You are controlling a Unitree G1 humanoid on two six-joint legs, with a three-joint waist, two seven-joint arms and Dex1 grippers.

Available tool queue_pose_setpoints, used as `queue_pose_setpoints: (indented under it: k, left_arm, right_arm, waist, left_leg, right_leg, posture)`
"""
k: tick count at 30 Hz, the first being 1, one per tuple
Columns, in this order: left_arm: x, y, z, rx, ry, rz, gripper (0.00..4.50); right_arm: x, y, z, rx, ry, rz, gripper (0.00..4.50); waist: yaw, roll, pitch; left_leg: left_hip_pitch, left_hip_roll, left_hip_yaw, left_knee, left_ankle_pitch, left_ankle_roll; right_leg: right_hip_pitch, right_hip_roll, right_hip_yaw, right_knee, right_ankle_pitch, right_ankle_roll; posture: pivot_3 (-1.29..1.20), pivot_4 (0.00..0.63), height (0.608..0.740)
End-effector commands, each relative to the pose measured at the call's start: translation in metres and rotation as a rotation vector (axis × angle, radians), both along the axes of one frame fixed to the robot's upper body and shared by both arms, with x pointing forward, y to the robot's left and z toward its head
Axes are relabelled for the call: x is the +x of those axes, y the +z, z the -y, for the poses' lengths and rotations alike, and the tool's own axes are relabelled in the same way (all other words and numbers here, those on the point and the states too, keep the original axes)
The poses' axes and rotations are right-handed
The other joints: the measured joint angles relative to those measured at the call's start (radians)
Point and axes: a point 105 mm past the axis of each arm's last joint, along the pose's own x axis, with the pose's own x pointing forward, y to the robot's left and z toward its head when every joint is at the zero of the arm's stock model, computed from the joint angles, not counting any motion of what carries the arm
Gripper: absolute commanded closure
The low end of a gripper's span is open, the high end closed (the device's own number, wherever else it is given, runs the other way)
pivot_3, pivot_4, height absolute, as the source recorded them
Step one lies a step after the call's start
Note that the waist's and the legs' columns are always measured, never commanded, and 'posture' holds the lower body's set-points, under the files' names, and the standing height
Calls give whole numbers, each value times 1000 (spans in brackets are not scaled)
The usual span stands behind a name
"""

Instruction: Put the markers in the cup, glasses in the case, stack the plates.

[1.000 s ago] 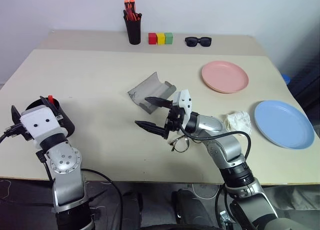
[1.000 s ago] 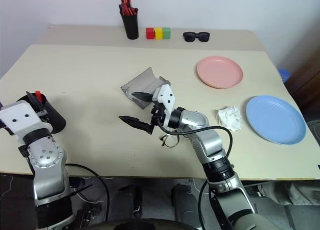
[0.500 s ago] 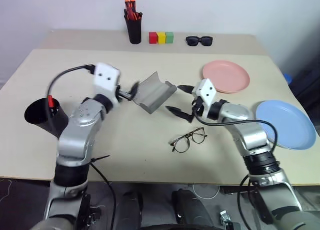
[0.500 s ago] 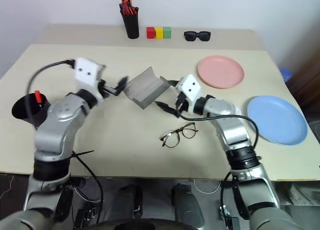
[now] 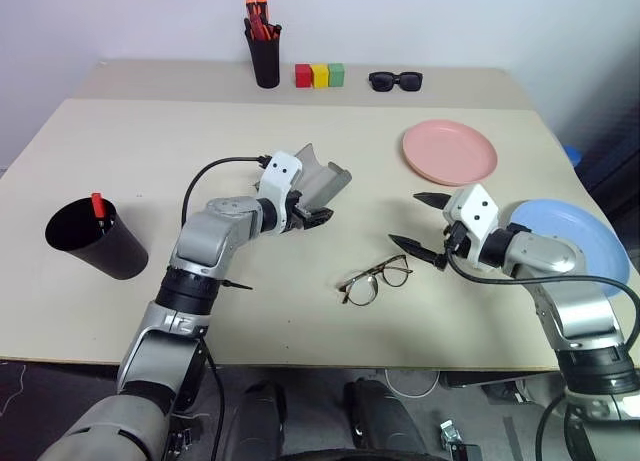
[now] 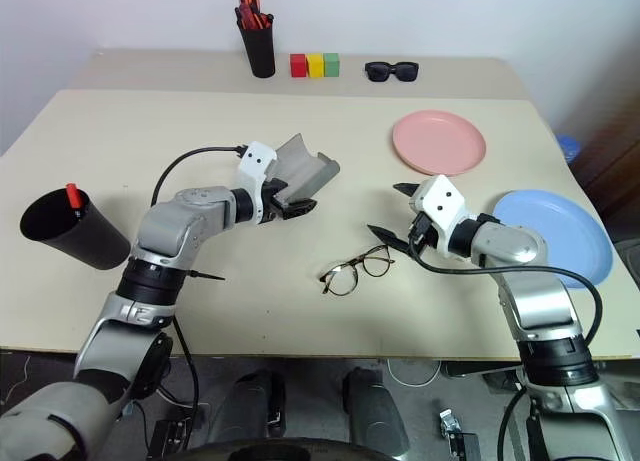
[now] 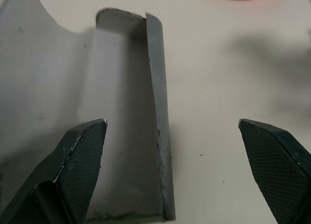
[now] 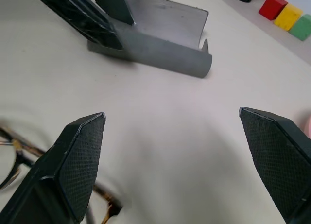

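**Fingers of both grippers spread, nothing grasped**

Fingers of left gripper (image 5: 312, 217) spread wide at the open grey case (image 5: 318, 184), 1 finger (image 7: 77, 156) over the case's inner trough, the other (image 7: 277, 156) over bare desk (image 5: 200, 151) beside the case's edge; contact with the felt cannot be told. Fingers of right gripper (image 5: 420, 223) likewise released and empty, pointing toward the middle of the desk, hovering just beside the glasses (image 5: 375, 280) without touching.

Lying flat near the front edge of the desk, between the 2 grippers: thin-framed glasses, lenses up, temples partly unfolded. Case resting lid-open toward the desk's middle, behind the glasses and apart from them.

Standing upright at the near left: wide black cup (image 5: 93, 242), with a red marker (image 5: 98, 203) poking up inside against its rim. A second marker cannot be made out.

Pink plate (image 5: 450, 152) on the right half of the desk, blue plate (image 5: 590, 243) nearer the front right edge, partly behind the right arm; 2 plates well apart, not stacked.

Along the back of the desk: slim black pen pot (image 5: 266, 63) with orange-tipped pens, 3 small blocks (image 5: 320, 76) in red, yellow and green touching in a row, and chunky black sunglasses (image 5: 396, 80).
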Motion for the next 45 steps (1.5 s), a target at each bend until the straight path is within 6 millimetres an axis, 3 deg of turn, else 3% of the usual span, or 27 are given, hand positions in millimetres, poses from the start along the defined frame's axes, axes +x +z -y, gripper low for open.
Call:
queue_pose_setpoints:
  k: [1, 4, 11, 17, 24, 35, 38, 41, 45]
  left_arm:
    - [3, 6, 6, -2, -37, 14, 37]
    - [3, 3, 9, -12, -46, 1, 834]
    - [0, 4, 9, -16, -79, 10, 4438]
    - [-20, 7, 2, 97, -301, 147, 4438]
    - [-64, 4, -22, 270, -676, 235, 4438]
    - [-77, -5, -27, 288, -709, 163, 4438]
    - [-78, -6, -27, 281, -681, 148, 3674]
    - [-76, -7, -28, 310, -649, 154, 2235]
    - [-74, 3, -25, 267, -614, 203, 2235]
  right_arm:
    - [-8, 14, 0, 14, -15, 58, 0]
    - [-13, 11, 1, 20, -31, 51, 0]
    - [-22, 5, -1, 27, -35, 27, 0]
    - [-29, 1, -7, 34, 3, -3, 0]
    - [-35, -1, -13, 29, 54, -32, 0]
    - [-35, -3, -16, -8, 97, -48, 0]
    - [-35, -3, -17, -13, 105, -46, 0]
    - [-33, -3, -18, -23, 114, -44, 0]
    - [-32, -1, -18, -45, 120, -31, 0]
  waist:
    - [0, 0, 0]
    - [1, 0, 0]
    - [1, 0, 0]
    - [-2, 0, 0]
    - [3, 0, 0]
    - [1, 0, 0]
    - [1, 0, 0]
    - [2, 0, 0]
    - [3, 0, 0]
  left_leg:
    - [0, 0, 0, 0, 0, 0]
    - [0, 0, 0, 0, 0, 0]
    - [0, 0, 0, 0, 0, 0]
    - [0, 0, 0, 0, 0, 0]
    - [0, 0, 1, 0, 0, 0]
    - [0, 0, 0, 1, 0, 0]
    - [0, 0, 0, 1, 0, 0]
    - [0, 0, 0, 1, 0, 0]
    - [0, 0, 0, 1, 0, 0]
  right_leg:
    - [0, 0, 0, 0, 0, 0]
    - [0, 0, 0, 0, 0, 0]
    - [0, 0, 0, 0, 0, 0]
    - [0, 0, 0, 0, 0, 0]
    - [0, 0, 0, 0, -1, -1]
    - [0, 0, 0, 0, -1, -1]
    - [0, 0, 0, 0, -1, -1]
    - [0, 0, 0, 0, 0, -1]
    - [0, 0, 0, 0, 0, -1]
  posture:
    - [0, 150, 725]
    - [0, 150, 725]
    - [0, 150, 725]
    - [0, 150, 725]
    - [0, 150, 725]
    - [0, 150, 725]
    - [0, 150, 725]
    - [0, 150, 725]
    - [0, 150, 725]
